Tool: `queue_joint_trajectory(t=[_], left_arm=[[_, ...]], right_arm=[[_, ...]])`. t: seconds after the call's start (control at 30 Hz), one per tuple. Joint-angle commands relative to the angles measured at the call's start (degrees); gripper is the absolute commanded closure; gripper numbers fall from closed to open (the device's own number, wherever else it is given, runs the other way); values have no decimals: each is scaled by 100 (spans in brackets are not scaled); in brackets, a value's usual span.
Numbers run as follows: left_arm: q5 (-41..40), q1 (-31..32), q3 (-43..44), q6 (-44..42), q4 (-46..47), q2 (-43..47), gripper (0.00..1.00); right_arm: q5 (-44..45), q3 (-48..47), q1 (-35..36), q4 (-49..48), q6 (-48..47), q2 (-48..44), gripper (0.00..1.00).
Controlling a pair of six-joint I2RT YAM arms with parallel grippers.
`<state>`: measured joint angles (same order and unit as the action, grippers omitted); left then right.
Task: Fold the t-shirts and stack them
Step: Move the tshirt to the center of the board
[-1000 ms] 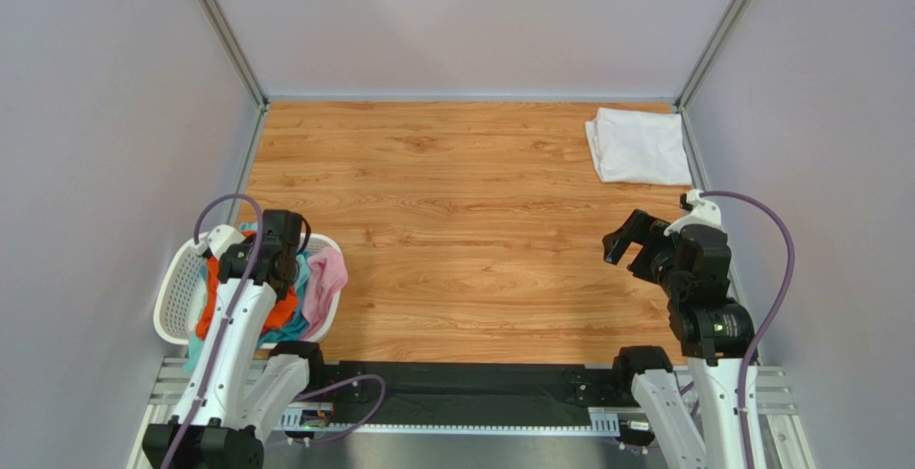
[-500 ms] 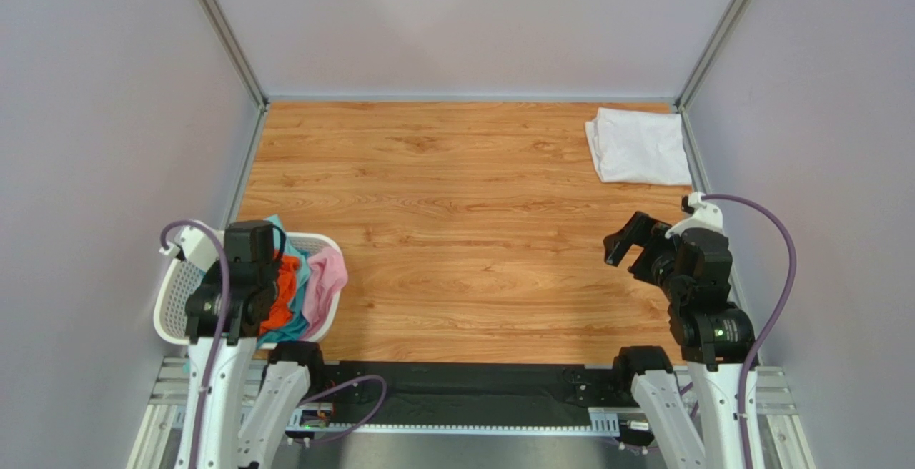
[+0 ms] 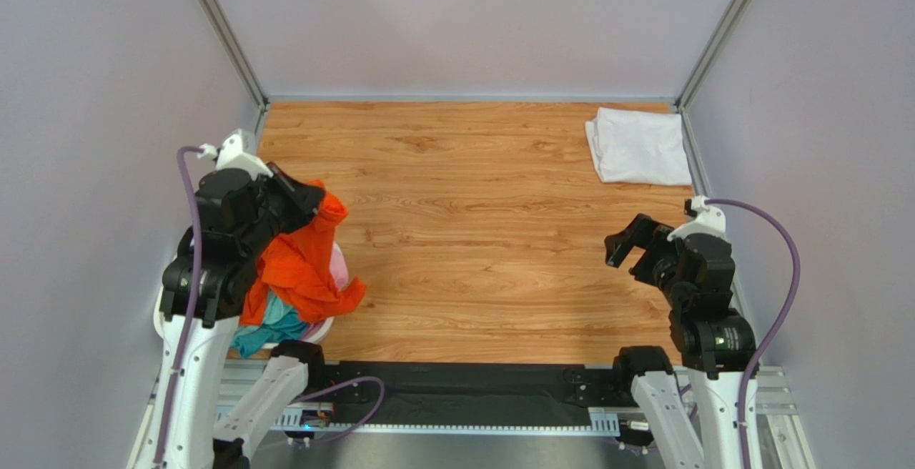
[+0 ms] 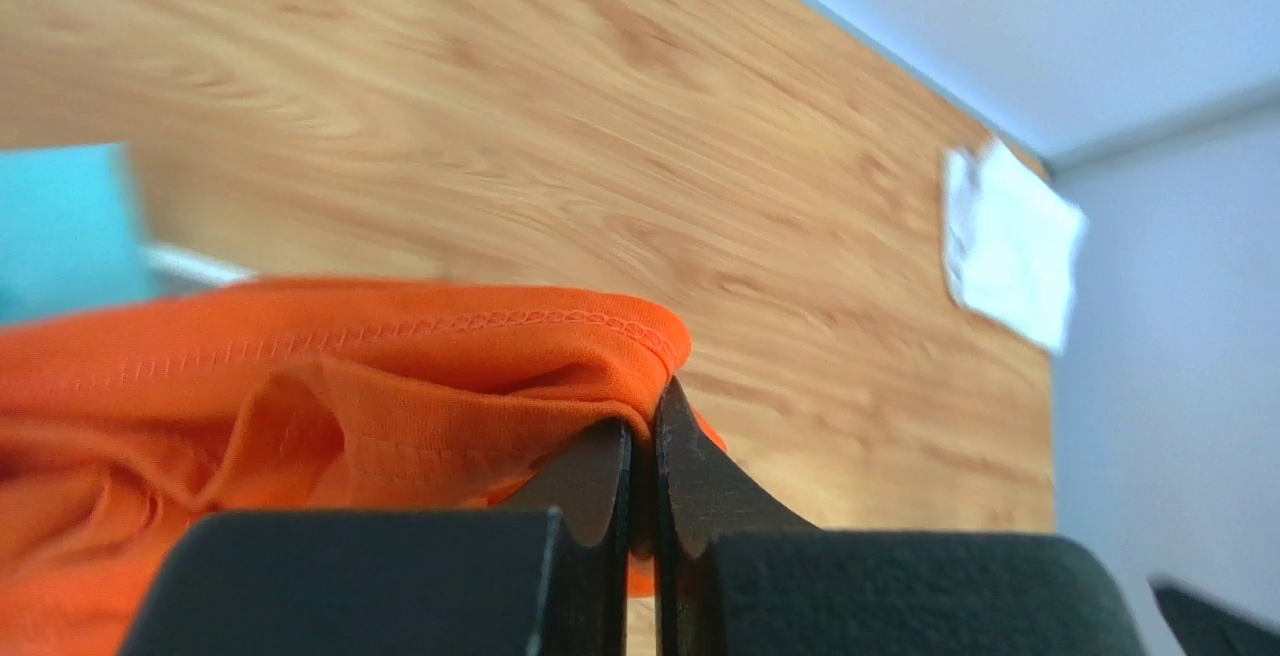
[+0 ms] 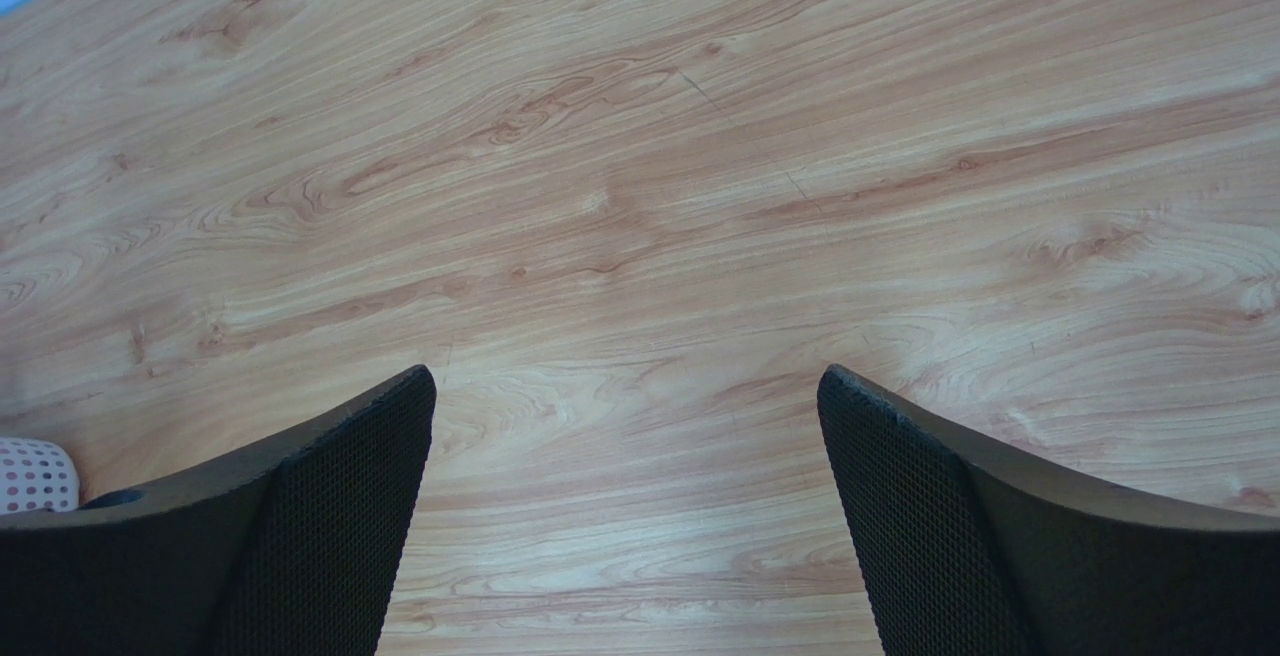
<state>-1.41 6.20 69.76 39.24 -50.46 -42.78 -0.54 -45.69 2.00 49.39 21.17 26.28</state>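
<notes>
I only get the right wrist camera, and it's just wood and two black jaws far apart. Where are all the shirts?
Observer: The left arm holds the orange shirt up, its jaws pinched shut on the hem.
Operator: Is any shirt folded already?
Observer: Yes, a white shirt lies folded in the far right corner of the table.
Operator: Are there more to do?
Observer: A teal shirt and a bit of a pink one peek out beneath the hanging orange shirt.
</notes>
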Motion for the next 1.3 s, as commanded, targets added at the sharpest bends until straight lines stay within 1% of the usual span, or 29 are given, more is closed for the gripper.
queue_joint_trajectory(t=[0.0,0.03,0.07,0.13,0.17,0.23,0.27,0.3,0.33,0.37,0.4,0.43,0.47,0.53,0.6,0.63,0.67,0.77,0.8,0.87,0.9,0.93,1.0,1.03,1.07,1.1,1.13,1.17,1.27], left_arm=[[853,732,477,-391,1054,-256,100],[853,917,704,-409,1108,-483,100],[783,1362,845,-452,1160,-598,100],[564,1883,1292,-645,1187,-992,100],[485,2355,1425,-716,1222,-1117,100],[475,2727,1846,-839,1371,-1528,100],[449,3094,2005,-909,1398,-1679,100],[362,3281,2189,-988,1433,-1846,100],[265,3474,2565,-1050,1433,-2169,100],[168,3894,2761,-1233,1477,-2338,100],[150,4098,2963,-1348,1477,-2514,100],[150,4265,3391,-1436,1477,-2863,100],[150,4554,3604,-1594,1469,-3050,100],[360,4697,4174,-1587,1469,-3497,100],[728,4733,4466,-1508,1477,-3710,100],[739,4733,4572,-1507,1460,-3798,100],[434,4733,4530,-1499,1451,-3790,100],[-532,4733,3671,-1437,1451,-3404,100],[-1119,4733,2894,-1307,1442,-3238,100],[-1710,4715,2003,-1035,1433,-2658,100],[-2209,4707,1119,-868,1416,-2447,100],[-2406,4672,693,-431,1381,-2036,100],[-2548,4444,-99,64,1162,-1621,100],[-2514,4356,-842,275,1161,-1227,100],[-2513,4251,-1198,564,1170,-1041,100],[-2609,4223,-1793,715,1170,-865,100],[-2636,4188,-2034,890,1152,-602,100],[-2636,4171,-2236,988,1135,-486,100],[-2654,4144,-2817,1111,1091,-204,100]], right_arm=[[-43,87,-24,-271,-51,-79,0],[-69,87,-24,-272,-43,-88,0],[-87,104,-24,-289,-43,-80,0],[-70,113,-24,-289,-43,-88,0],[-17,122,-24,-289,-51,-88,0],[27,131,-24,-289,-34,-97,0],[36,122,-24,-280,-43,-106,0],[45,131,-24,-280,-43,-115,0],[45,131,-24,-280,-43,-123,0],[45,131,-24,-263,-34,-141,0],[245,139,-24,-263,1,-141,0],[334,148,-24,-254,27,-150,0],[378,148,-24,-245,45,-158,0],[405,157,-24,-245,63,-185,0],[431,166,-24,-237,63,-220,0],[458,175,-24,-245,80,-229,0],[493,183,-24,-237,98,-246,0],[493,210,-24,-228,115,-290,0],[467,219,-24,-228,116,-299,0],[423,219,-24,-210,116,-291,0],[397,227,-24,-210,116,-290,0],[327,236,-24,-219,116,-264,0],[247,227,-24,-184,115,-212,0],[151,193,-24,-175,116,-168,0],[142,201,-16,-175,124,-98,0],[141,192,-24,-184,142,-54,0],[-207,227,-16,-218,142,69,0],[-332,245,-15,-236,142,70,0],[-781,271,-7,-324,238,569,0]])
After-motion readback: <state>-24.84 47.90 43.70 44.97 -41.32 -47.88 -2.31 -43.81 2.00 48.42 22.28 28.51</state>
